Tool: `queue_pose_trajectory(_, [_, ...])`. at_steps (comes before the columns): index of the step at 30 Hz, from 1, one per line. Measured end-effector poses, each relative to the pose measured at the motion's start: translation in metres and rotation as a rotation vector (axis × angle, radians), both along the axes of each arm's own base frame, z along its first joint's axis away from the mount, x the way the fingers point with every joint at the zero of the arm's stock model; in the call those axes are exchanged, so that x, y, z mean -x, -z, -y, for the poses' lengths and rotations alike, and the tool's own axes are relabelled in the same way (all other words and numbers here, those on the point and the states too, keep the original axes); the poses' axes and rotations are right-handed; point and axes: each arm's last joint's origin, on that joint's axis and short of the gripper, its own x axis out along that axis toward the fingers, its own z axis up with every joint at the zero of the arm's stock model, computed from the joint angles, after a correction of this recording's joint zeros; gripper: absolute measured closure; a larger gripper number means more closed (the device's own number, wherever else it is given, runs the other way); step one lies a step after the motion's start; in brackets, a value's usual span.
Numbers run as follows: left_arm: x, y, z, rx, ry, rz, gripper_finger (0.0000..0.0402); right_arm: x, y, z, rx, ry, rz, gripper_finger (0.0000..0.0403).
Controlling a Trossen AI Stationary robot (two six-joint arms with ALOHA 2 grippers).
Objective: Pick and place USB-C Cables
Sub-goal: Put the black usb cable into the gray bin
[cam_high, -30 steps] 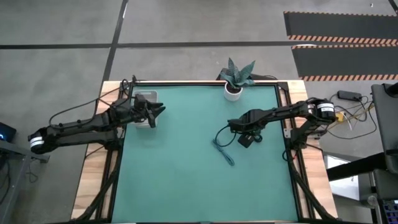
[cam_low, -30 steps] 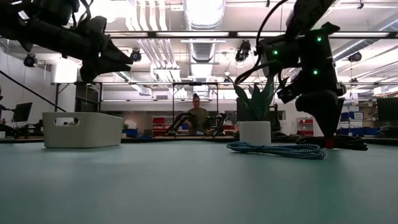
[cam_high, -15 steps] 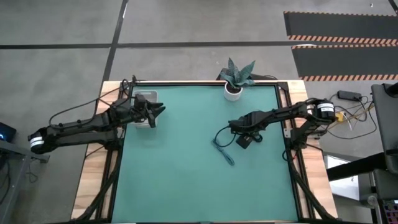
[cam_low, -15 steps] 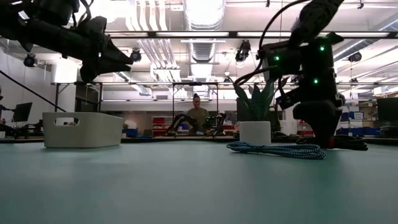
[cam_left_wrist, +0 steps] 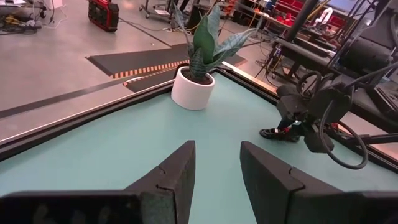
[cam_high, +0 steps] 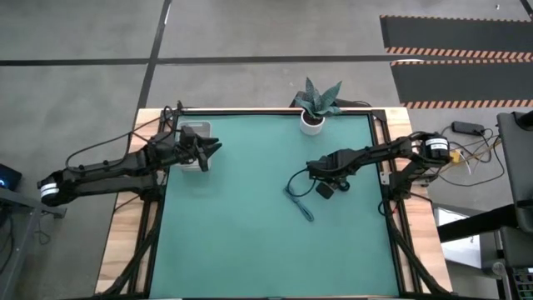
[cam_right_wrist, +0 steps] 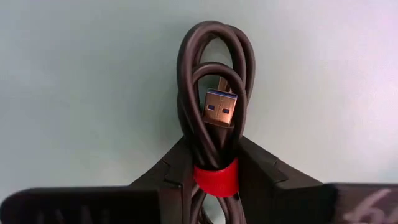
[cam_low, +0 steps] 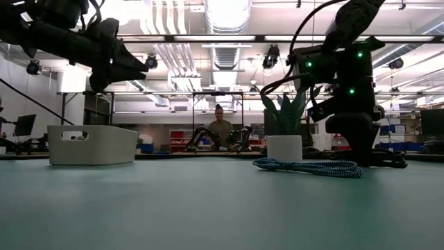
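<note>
Between the fingers (cam_right_wrist: 261, 180) of the right gripper (cam_right_wrist: 214, 177) lies a black cable (cam_right_wrist: 211, 93) coiled into a short bundle and bound with a red strap (cam_right_wrist: 214, 177). The two fingers press against the bundle from both sides at the strap, gripping it, with the loops and a silver plug (cam_right_wrist: 221, 107) sticking out past the fingertips over the green table (cam_right_wrist: 74, 93). From above, this gripper (cam_high: 326, 185) is low over the table's right half.

Just beside those fingers, toward the table's middle, a teal-blue cable (cam_high: 298, 200) lies loose on the surface; level with the table it shows as a braided coil (cam_low: 309, 167) resting flat, close to the gripper (cam_low: 357, 149).

Farther back, a potted plant (cam_high: 317, 102) in a white pot stands at the table's far edge.

Across the table, the left gripper (cam_high: 208, 150) hangs in the air above a white bin (cam_low: 92, 144) at the far left corner. Its fingers (cam_left_wrist: 171, 180) stand apart with nothing between them, pointing toward the plant (cam_left_wrist: 199, 62).

Beyond the table, a person (cam_low: 220, 128) sits in the room.
</note>
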Motion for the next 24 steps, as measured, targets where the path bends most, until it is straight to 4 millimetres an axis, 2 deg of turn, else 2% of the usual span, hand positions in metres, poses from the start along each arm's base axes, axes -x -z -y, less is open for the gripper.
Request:
queue_pose_trajectory(5, [0.000, 0.000, 0.000, 0.002, -0.001, 0.001, 0.0289, -0.002, -0.005, 0.000, -0.004, -0.032, 0.024, 0.0321])
queue_pose_trajectory(10, [0.000, 0.000, 0.000, 0.007, -0.002, 0.004, 0.0289, -0.013, -0.025, 0.002, 0.019, -0.072, 0.118, 0.0317])
queue_pose_trajectory(17, [0.000, 0.000, 0.000, 0.010, -0.004, 0.002, 0.0289, -0.039, -0.062, 0.006, 0.101, -0.223, 0.439, 0.0323])
queue_pose_trajectory(24, [0.000, 0.001, 0.000, 0.033, -0.005, 0.014, 0.0289, -0.067, -0.075, 0.008, 0.165, -0.408, 0.740, 0.0322])
